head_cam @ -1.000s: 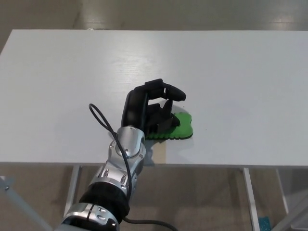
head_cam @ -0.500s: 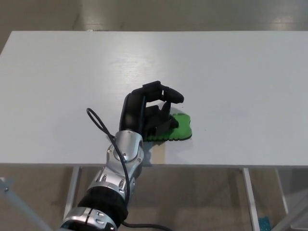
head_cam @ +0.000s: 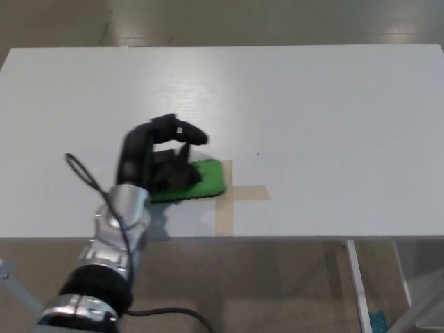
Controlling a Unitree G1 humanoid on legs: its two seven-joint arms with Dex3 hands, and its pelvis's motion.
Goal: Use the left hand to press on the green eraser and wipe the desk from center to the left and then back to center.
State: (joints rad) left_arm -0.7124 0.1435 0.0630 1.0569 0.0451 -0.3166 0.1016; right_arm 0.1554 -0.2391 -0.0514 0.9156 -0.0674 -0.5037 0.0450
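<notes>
The left hand (head_cam: 158, 161) rests on the green eraser (head_cam: 196, 182), which lies flat on the white desk (head_cam: 312, 104) near its front edge, left of the middle. The black fingers (head_cam: 182, 132) curl downward, and the lower part of the hand covers the eraser's left end, pressing onto it from above rather than wrapping around it; the fingers are bent but not closed around the eraser's sides. The eraser's right end sticks out from under the hand and overlaps the upright strip of a tan tape cross (head_cam: 236, 196) stuck to the desk. The silver forearm (head_cam: 121, 225) reaches up from the bottom left, with a black cable (head_cam: 87, 177) looping beside the wrist. Below the desk's front edge a white table leg (head_cam: 355, 277) shows against the floor. The right hand is out of sight.
</notes>
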